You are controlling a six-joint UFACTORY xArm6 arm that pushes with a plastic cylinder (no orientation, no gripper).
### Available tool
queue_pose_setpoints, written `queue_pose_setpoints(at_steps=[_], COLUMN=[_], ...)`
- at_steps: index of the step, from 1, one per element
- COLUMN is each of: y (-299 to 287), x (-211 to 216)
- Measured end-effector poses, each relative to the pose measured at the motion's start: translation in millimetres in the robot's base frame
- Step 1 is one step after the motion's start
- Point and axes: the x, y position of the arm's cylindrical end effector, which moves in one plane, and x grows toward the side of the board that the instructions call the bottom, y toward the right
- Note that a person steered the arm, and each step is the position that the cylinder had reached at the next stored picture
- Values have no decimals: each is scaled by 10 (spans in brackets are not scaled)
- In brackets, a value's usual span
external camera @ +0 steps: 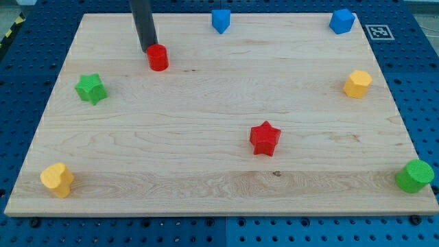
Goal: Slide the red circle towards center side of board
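The red circle (158,57) is a short red cylinder at the view's upper left of the wooden board (206,137). My tip (148,50) is the lower end of the dark rod that comes down from the view's top. It sits just left of and slightly above the red circle, touching or almost touching its upper left edge.
A green star (90,88) lies at the left. A red star (265,138) lies right of centre. A blue block (220,20) is at top centre and a blue block (341,21) at top right. A yellow block (357,84) is at the right, a green cylinder (414,175) at bottom right, a yellow block (57,180) at bottom left.
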Motion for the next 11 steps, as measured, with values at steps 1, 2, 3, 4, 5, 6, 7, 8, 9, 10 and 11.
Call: queue_pose_setpoints(at_steps=[1,2,3,4,5,6,7,8,9,10,11], y=[303,332,-26,-35,74,112,403,508,509,833,997], x=[129,151,152,267,506,554,654,464,275,409,683])
